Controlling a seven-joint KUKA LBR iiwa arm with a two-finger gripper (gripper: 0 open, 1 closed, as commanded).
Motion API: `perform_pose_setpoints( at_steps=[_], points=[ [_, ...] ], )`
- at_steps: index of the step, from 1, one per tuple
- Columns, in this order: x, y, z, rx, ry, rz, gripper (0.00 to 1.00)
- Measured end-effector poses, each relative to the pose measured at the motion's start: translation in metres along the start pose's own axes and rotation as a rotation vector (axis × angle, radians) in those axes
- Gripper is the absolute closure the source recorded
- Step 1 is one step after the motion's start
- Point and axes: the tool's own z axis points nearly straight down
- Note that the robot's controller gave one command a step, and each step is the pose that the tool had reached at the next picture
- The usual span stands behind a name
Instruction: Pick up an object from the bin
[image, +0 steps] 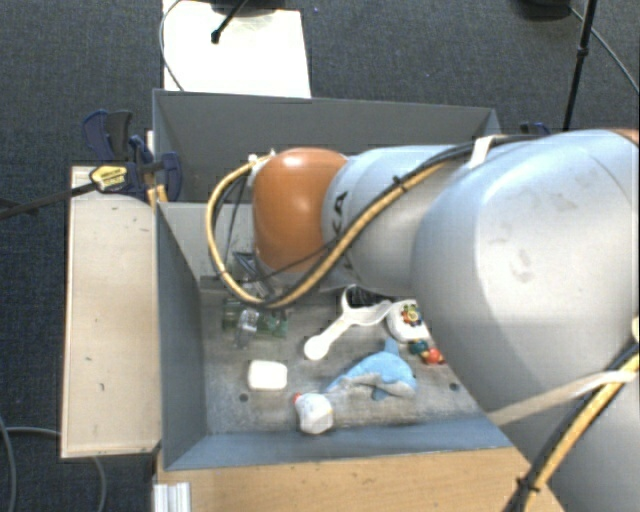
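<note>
Few loose items; claw (247, 320) low, centre-left of frame, grip state untellable. It could jam on bin (182, 340) floor, missing white block (267, 376).

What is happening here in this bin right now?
The robot arm reaches from the right into the grey metal bin. Its gripper is down at the bin's back left floor; whether it holds something cannot be told. Nearest lie a white block and a white spoon; a blue soft toy lies further right.
</note>
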Motion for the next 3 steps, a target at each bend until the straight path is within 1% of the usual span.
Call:
perform_pose_setpoints(
  at_steps=[1,2,3],
  points=[
    [0.003,-0.002,-0.008,0.006,0.009,0.001,1.0],
    [0.003,-0.002,-0.029,0.007,0.01,0.001,1.0],
    [0.001,-0.001,-0.044,0.003,0.002,0.001,1.0]
  ],
)
